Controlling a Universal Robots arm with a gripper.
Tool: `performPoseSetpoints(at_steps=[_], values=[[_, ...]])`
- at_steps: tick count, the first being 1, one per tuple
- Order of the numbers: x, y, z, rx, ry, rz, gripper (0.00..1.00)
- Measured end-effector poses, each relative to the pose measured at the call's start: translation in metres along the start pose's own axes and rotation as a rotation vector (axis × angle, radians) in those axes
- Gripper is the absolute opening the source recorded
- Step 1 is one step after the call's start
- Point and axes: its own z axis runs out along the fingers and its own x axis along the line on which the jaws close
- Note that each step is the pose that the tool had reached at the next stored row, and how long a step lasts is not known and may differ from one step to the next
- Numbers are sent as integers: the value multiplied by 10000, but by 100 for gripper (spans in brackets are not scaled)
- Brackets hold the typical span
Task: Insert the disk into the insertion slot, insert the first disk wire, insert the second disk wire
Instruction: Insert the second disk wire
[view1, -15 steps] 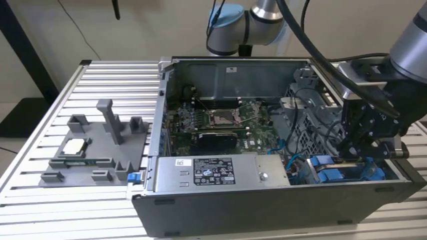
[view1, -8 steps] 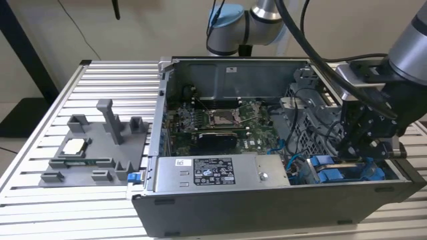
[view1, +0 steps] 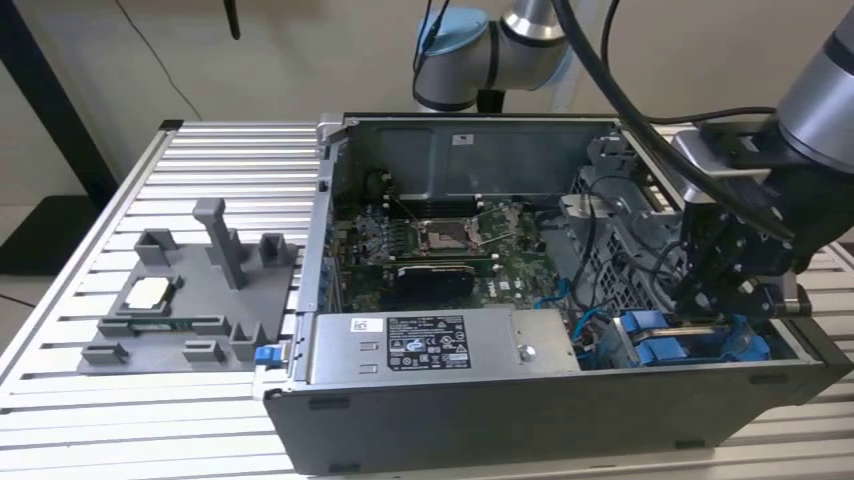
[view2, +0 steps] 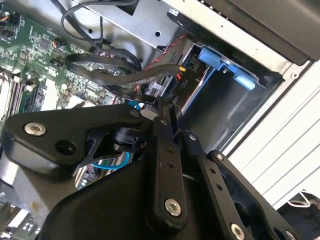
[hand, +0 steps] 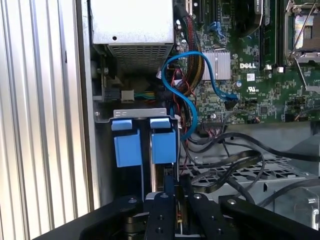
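The disk, in its blue carrier (hand: 164, 145), sits upright in the insertion slot at the case's corner, beside a second blue carrier (hand: 126, 147). In the exterior view the blue carriers (view1: 667, 342) lie in the case's near corner on the exterior view's right. My gripper (view1: 697, 318) reaches down into that corner, just over the carriers. In the first wrist view the gripper (hand: 176, 189) has its fingers close together on a small disk wire connector with red and yellow strands. The second wrist view shows the gripper (view2: 160, 106) tip among black cables, near a black plug (view2: 182, 77) and the carrier (view2: 225, 67).
A grey labelled power-supply box (view1: 427, 345) stands beside the slot. The motherboard (view1: 441, 240) covers part of the case floor. A blue cable (hand: 187, 80) and loose black cables (hand: 235, 165) loop close to the gripper. A grey fixture plate (view1: 187, 300) lies on the slatted table.
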Motion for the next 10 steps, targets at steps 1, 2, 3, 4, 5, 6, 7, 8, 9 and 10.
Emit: performPoseSetpoints(at_steps=[1,2,3,4,5,6,7,8,9,10], values=[[0,-6,1,-2,-6,-15,16],[-1,-14,3,-4,-9,-29,16],[0,-25,4,-5,-9,-40,16],[2,-36,6,-6,-10,-51,16],[4,-42,7,-7,-9,-60,16],[5,-46,11,-8,-11,-68,16],[6,-47,13,-8,-10,-74,16],[9,-47,17,-8,-10,-77,16],[11,-48,20,-8,-6,-79,16],[13,-49,26,-8,-4,-81,16]])
